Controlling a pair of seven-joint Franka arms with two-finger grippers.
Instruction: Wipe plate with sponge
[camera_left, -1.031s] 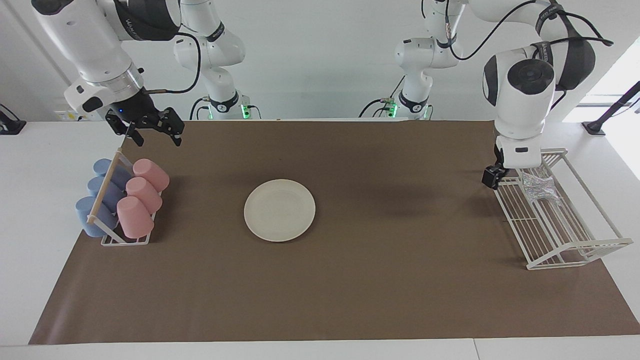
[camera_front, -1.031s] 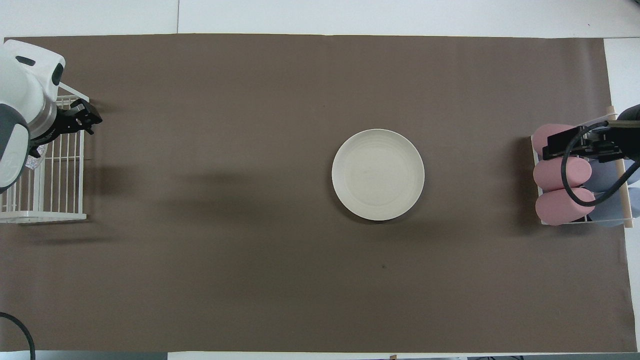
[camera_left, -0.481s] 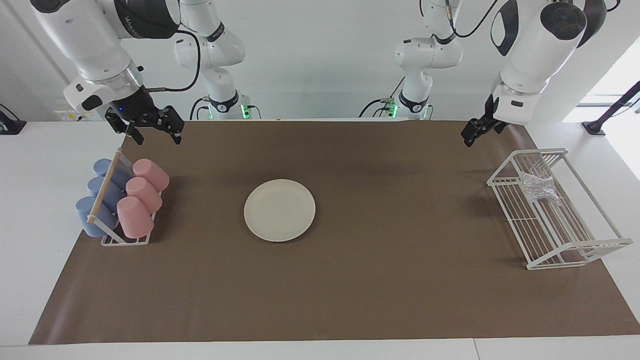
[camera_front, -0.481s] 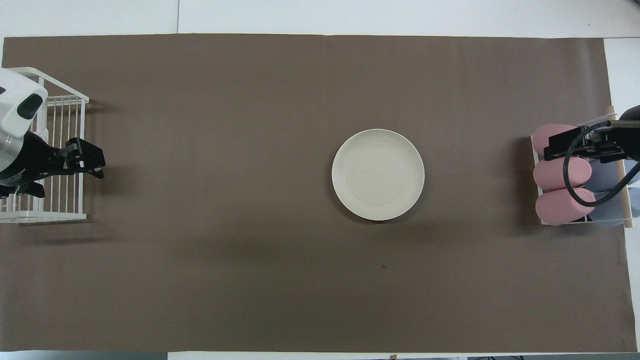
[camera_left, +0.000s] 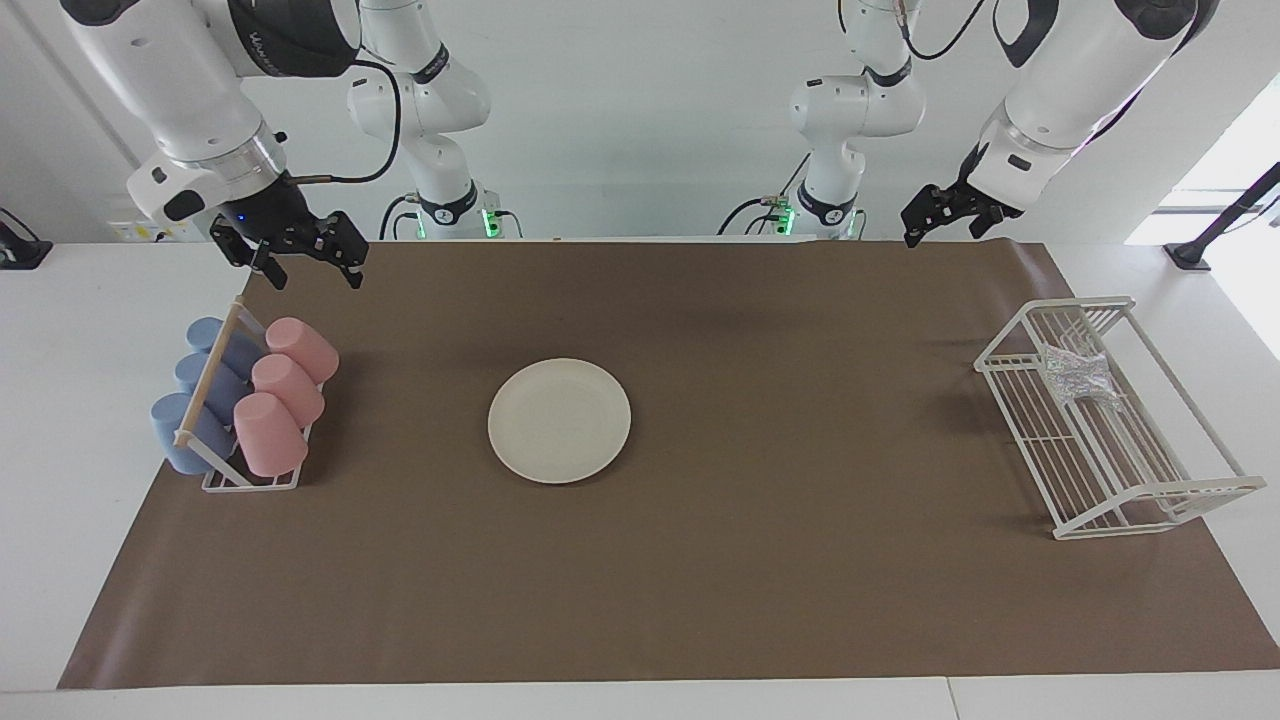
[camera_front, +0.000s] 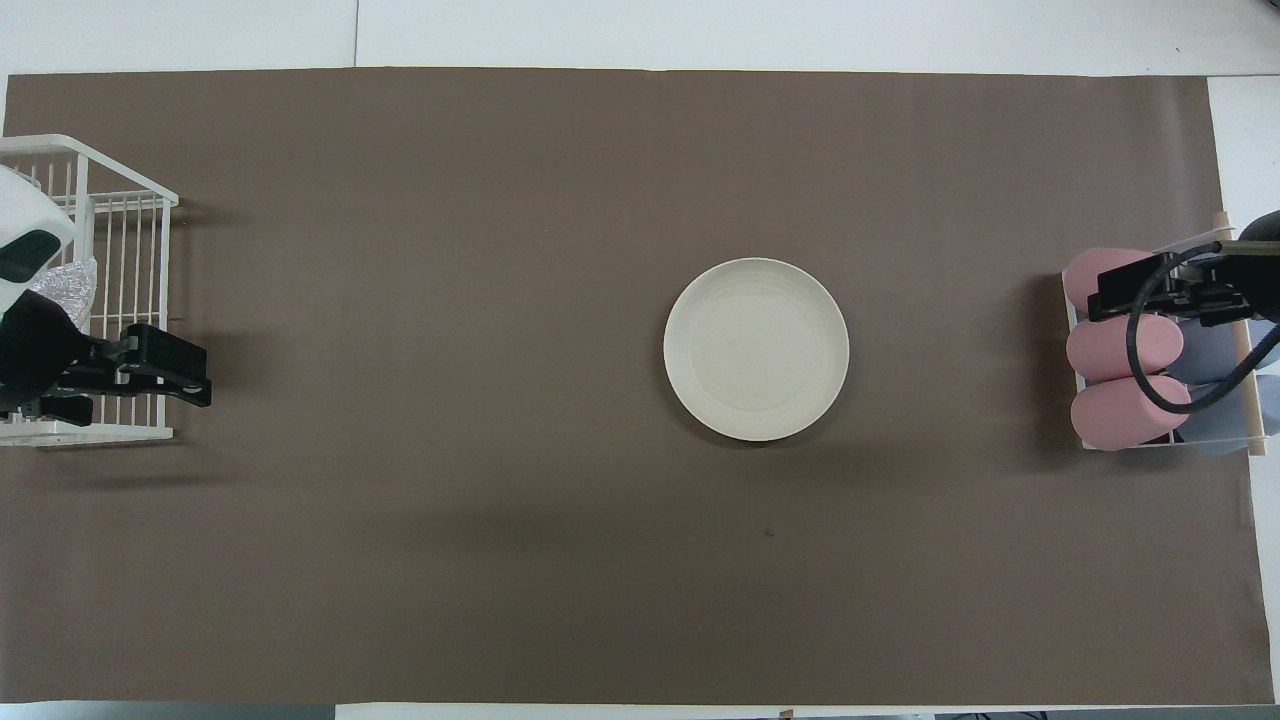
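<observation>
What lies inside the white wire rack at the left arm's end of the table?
The white wire rack holds only the sponge, resting toward the end nearer the robots. In the overhead view, the left arm covers part of it.

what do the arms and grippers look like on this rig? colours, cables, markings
Both arms have glossy white rounded shells with dark grey-black joint bands; one band on the right arm carries lettering too small to read. Black cables loop outside along both. The left gripper and right gripper are black two-finger units; a small blue light shows above the left gripper. Green lights glow at both bases.
</observation>
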